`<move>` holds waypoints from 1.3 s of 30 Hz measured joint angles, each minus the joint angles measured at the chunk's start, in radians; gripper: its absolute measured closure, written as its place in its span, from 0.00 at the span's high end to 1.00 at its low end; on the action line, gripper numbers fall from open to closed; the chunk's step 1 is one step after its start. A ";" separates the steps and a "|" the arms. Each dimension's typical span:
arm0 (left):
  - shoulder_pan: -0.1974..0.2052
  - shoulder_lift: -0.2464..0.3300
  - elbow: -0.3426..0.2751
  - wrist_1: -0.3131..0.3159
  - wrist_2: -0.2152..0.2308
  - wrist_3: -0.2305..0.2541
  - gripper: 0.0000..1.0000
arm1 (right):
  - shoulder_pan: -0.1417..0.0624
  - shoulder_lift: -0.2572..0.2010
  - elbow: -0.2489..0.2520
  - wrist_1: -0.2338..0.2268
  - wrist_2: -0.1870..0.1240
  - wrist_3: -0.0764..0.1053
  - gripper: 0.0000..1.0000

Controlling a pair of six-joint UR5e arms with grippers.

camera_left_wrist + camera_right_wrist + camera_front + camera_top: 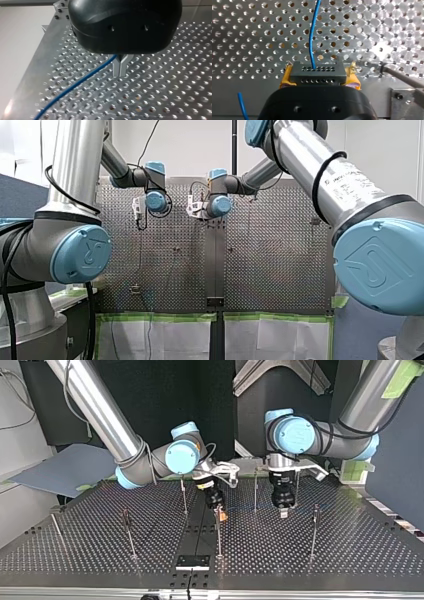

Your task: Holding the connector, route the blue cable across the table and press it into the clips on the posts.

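- A small dark plate (192,562) lies on the perforated table (350,555), on the middle seam at the edge nearest the top view's camera. Every place below is given from this plate.
- My right gripper (220,516) hangs a little beyond the plate, over the thin post (218,537) that stands at the plate's corner. The gripper's tip is level with the top of that post.
- Its yellow pads (354,80) pinch the connector (317,71), one pad on each end. The connector is a dark block with two rows of small holes.
- The connector therefore sits in the air just past the plate, beside the top of the corner post.
- The blue cable (312,37) leaves one hole in the connector's face and runs straight away from the gripper above the table. A second short stretch of it shows beside the gripper's black body.
- My left gripper (120,72) points down at the table, farther from the plate than the right one and off toward the top view's right. It stands between a far post (255,492) and a nearer post (313,530).
- Its metal fingers (116,65) are pressed together at the tips and part above them into a narrow fork.
- In the left wrist view the blue cable comes up across the table to that fork. I cannot tell whether it is clamped there or only passes behind one finger.
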 joint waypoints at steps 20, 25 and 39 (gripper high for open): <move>-0.004 -0.016 -0.173 0.120 -0.018 -0.028 0.01 | 0.011 -0.001 0.131 0.013 0.011 -0.038 0.00; -0.005 -0.054 -0.217 0.164 -0.017 -0.033 0.01 | 0.016 -0.003 0.156 0.013 0.011 -0.043 0.00; -0.004 -0.141 -0.342 0.289 0.025 -0.056 0.01 | 0.020 -0.004 0.224 0.011 0.011 -0.053 0.00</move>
